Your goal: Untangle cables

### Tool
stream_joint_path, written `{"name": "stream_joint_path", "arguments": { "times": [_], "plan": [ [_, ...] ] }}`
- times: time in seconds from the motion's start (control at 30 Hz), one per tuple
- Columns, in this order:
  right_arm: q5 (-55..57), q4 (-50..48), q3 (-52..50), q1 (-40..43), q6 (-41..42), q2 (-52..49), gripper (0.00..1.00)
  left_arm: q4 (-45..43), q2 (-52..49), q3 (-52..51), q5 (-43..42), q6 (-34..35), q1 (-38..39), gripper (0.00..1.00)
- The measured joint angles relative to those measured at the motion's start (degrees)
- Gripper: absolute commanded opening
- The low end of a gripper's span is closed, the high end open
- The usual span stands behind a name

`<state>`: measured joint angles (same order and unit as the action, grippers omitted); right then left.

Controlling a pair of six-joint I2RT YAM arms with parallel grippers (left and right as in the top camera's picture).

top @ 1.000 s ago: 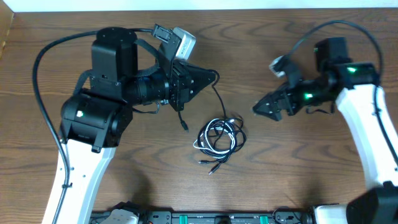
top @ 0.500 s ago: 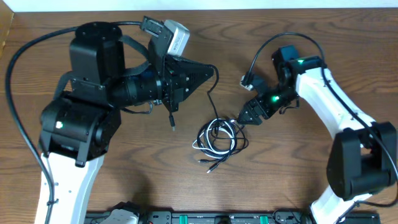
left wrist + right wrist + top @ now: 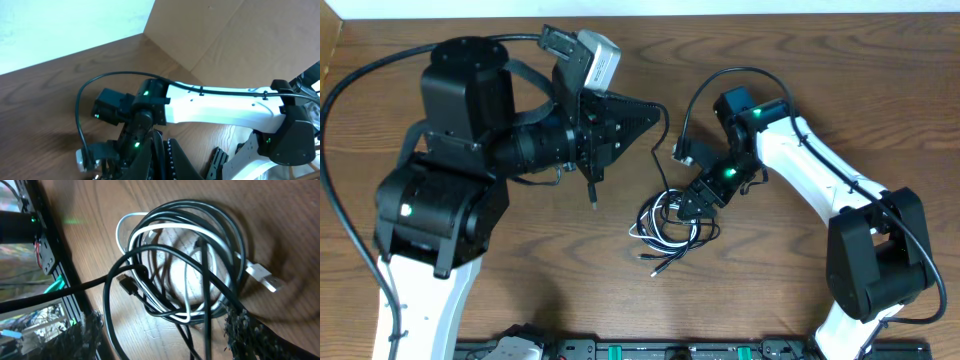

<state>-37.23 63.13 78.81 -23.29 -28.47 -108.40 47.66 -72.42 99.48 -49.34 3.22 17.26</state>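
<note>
Light falls evenly from above in the overhead view. The table [image 3: 800, 60] carries only soft, faint shadows beside the arms, and the picture is sharp across the frame. In the left wrist view the white wall [image 3: 60, 25] is washed out, while the dark parts at the bottom edge are underexposed and soft. The right wrist view is close. The cables [image 3: 205, 280] are fairly crisp and cast blurred shadows, the wood shows a pale sheen, and the fingers [image 3: 260, 337] and the left-hand background are out of focus.
</note>
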Motion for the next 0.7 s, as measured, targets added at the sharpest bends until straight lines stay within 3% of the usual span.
{"name": "stream_joint_path", "arguments": {
  "times": [0.07, 0.2, 0.27, 0.4, 0.43, 0.7],
  "plan": [
    [0.72, -0.07, 0.00, -0.31, -0.13, 0.00, 0.68, 0.04, 0.92, 0.00, 0.02, -0.02, 0.00, 0.08],
    [1.81, -0.94, -0.24, -0.26, -0.37, 0.00, 0.66, 0.09, 3.48, 0.00, 0.15, -0.07, 0.00, 0.08],
    [2.14, -1.53, -0.76, -0.26, -0.39, 0.00, 0.58, 0.11, 4.33, 0.00, 0.26, -0.15, 0.00, 0.08],
    [2.45, -3.10, -2.62, -0.26, -0.50, 0.00, 0.10, 0.13, 4.83, 0.00, 0.66, -0.22, 0.00, 0.08],
    [2.56, -3.69, -3.21, -0.26, -0.44, 0.00, 0.02, 0.15, 4.76, 0.00, 0.83, -0.24, 0.00, 0.08],
    [2.60, -9.07, -6.03, -0.26, 1.31, 0.00, 0.01, 0.28, 4.76, 0.00, 1.70, -0.24, 0.00, 0.08]
  ]
}}
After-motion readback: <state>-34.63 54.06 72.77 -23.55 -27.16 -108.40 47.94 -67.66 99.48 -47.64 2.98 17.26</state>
